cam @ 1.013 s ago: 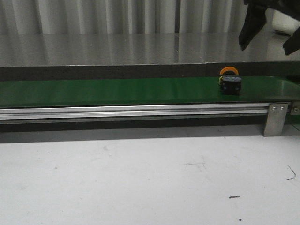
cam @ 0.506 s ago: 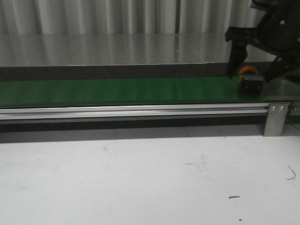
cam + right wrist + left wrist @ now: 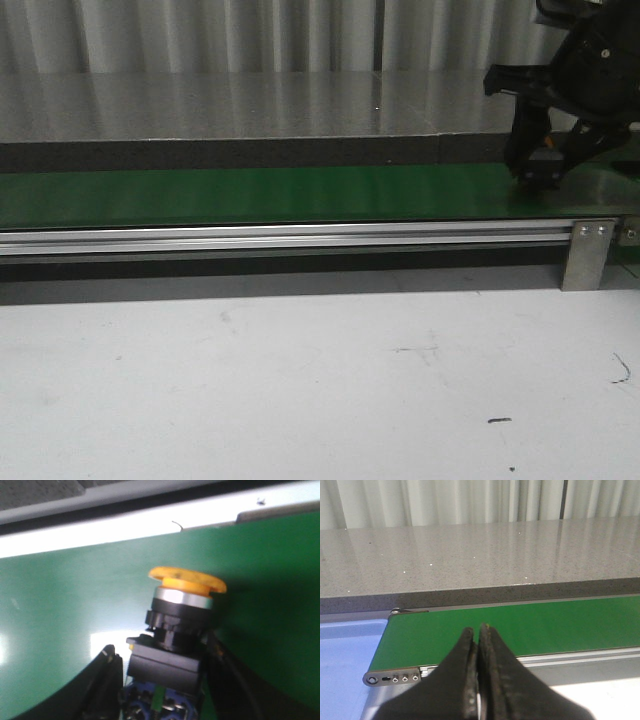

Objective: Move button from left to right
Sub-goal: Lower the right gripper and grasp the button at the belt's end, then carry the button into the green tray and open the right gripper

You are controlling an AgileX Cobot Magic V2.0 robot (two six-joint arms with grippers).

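Note:
The button (image 3: pixel 187 585), an orange-yellow mushroom cap on a black body, stands on the green conveyor belt (image 3: pixel 60 605). My right gripper (image 3: pixel 161 650) has one finger on each side of its black body and is closed against it. In the front view the right gripper (image 3: pixel 543 175) covers most of the button (image 3: pixel 546 145) at the right end of the belt (image 3: pixel 250 195); only a sliver of orange shows. My left gripper (image 3: pixel 477 629) is shut and empty, above the left end of the belt (image 3: pixel 545 625). The left gripper is out of the front view.
A grey stone counter (image 3: pixel 250 105) runs behind the belt. An aluminium rail with a metal bracket (image 3: pixel 588 255) runs along the belt's front. A white table (image 3: pixel 300 380) lies in front. A blue bin (image 3: pixel 345 650) sits past the belt's left end.
The button rode the belt to the right. My right gripper came down over it with open fingers, then closed them round its body.

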